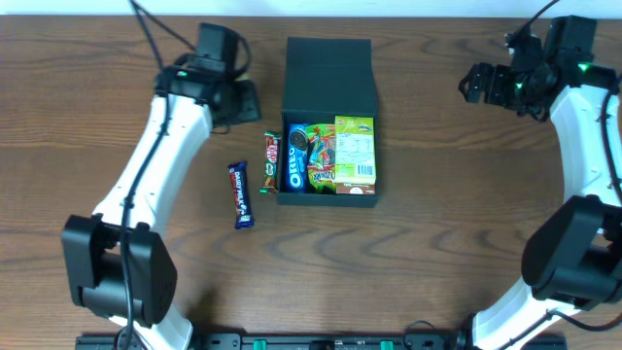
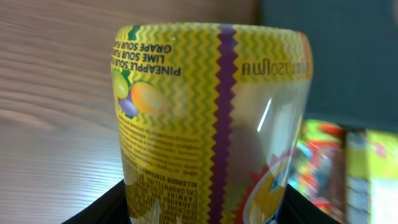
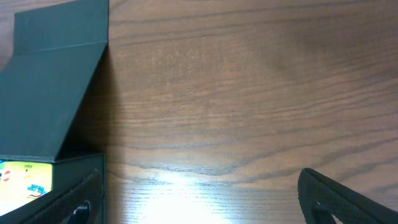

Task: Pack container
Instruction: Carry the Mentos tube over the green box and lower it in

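Observation:
The dark teal container (image 1: pixel 328 197) stands open at the table's middle, its flap lid (image 1: pixel 328 73) lying back. It holds an Oreo pack (image 1: pixel 297 156), an orange snack pack (image 1: pixel 321 156) and a yellow-green box (image 1: pixel 354 149). My left gripper (image 1: pixel 238 99) is left of the lid, shut on a yellow sour-candy pack (image 2: pixel 205 112) with a purple zigzag stripe; the container (image 2: pixel 336 56) shows to its right. My right gripper (image 1: pixel 476 83) is open and empty at the far right; its wrist view shows the lid (image 3: pixel 56 74) to its left.
A red-brown chocolate bar (image 1: pixel 272 160) lies against the container's left wall. A blue Dairy Milk bar (image 1: pixel 240 194) lies further left. Bare wood table (image 3: pixel 249 93) spreads between the container and my right gripper (image 3: pixel 205 205).

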`<state>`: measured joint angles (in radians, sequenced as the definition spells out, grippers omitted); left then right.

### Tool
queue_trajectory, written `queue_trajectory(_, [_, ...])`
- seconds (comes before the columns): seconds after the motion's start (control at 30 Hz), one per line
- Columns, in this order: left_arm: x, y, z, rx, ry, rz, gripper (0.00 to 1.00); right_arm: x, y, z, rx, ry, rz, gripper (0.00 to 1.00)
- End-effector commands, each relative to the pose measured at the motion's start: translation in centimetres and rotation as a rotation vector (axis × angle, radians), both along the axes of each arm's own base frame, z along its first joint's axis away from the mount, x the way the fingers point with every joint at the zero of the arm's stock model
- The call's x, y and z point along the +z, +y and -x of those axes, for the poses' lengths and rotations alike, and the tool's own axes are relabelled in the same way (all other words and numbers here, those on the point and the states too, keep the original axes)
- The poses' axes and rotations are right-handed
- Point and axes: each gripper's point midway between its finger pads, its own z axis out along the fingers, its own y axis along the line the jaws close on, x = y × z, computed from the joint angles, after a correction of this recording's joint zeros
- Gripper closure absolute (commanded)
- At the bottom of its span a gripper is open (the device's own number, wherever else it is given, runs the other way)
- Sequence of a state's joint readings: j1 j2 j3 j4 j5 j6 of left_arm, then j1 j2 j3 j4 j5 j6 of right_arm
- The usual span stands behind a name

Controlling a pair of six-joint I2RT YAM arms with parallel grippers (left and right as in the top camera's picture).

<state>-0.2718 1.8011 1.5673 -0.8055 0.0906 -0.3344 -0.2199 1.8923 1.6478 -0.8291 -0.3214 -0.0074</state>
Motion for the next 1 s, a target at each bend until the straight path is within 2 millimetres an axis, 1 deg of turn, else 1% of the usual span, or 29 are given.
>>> queue_trajectory(0.0, [0.4,-3.7,0.8,-0.052,0.008,0.054,0.73,-0.4,-0.1,0.0,-0.011,0.011,-0.007,0.01])
queue_trajectory(0.17, [-0.4,-8.1,2.5,-0.117,0.025,0.059,0.73,-0.4,-0.4,0.0,-0.016,0.008,-0.007,0.01])
queue_trajectory(0.2, [-0.9,-9.0,2.8,-0.128,0.035,0.059,0.73,-0.4,-0.5,0.0,-0.019,0.009,-0.007,0.01])
queue_trajectory(0.27, [-2.4,-10.6,3.6,-0.142,0.076,0.058,0.73,-0.4,-0.8,0.0,-0.026,0.009,-0.007,0.01])
queue_trajectory(0.3, [-3.1,-11.2,4.0,-0.143,0.096,0.058,0.73,-0.4,-1.1,0.1,-0.031,0.01,-0.007,0.01])
queue_trajectory(0.4, [-4.3,-12.3,4.6,-0.163,0.126,0.054,0.72,-0.4,-1.6,0.1,-0.041,0.008,-0.007,0.01])
queue_trajectory(0.5, [-5.2,-13.7,5.6,-0.192,0.166,0.078,0.71,-0.4,-2.1,0.2,-0.053,0.008,-0.006,0.01])
queue_trajectory(0.57, [-5.6,-14.1,5.9,-0.196,0.179,0.074,0.69,-0.4,-2.4,0.2,-0.059,0.008,-0.006,0.01])
queue_trajectory(0.6, [-5.9,-14.2,6.0,-0.2,0.185,0.071,0.67,-0.4,-2.6,0.3,-0.062,0.008,-0.006,0.01])
queue_trajectory(0.63, [-6.1,-14.4,6.1,-0.204,0.189,0.069,0.6,-0.4,-2.7,0.3,-0.065,0.008,-0.006,0.01])
queue_trajectory(0.67, [-6.2,-14.5,6.2,-0.207,0.191,0.07,0.44,-0.4,-2.8,0.3,-0.063,0.006,-0.003,0.01])
queue_trajectory(0.7, [-6.2,-14.6,6.3,-0.21,0.192,0.073,0.35,-0.4,-2.9,0.3,-0.06,0.005,0.0,0.01])
queue_trajectory(0.77, [-6.1,-14.8,6.3,-0.215,0.195,0.085,0.25,-0.4,-3.0,0.3,-0.055,0.004,0.003,0.01])
queue_trajectory(0.87, [-5.9,-15.1,6.4,-0.221,0.2,0.1,0.2,-0.3,-3.0,0.2,-0.055,-0.002,0.004,0.01])
queue_trajectory(0.97, [-5.0,-15.4,6.0,-0.253,0.175,0.104,0.2,-0.3,-3.0,0.2,-0.055,-0.004,0.005,0.01])
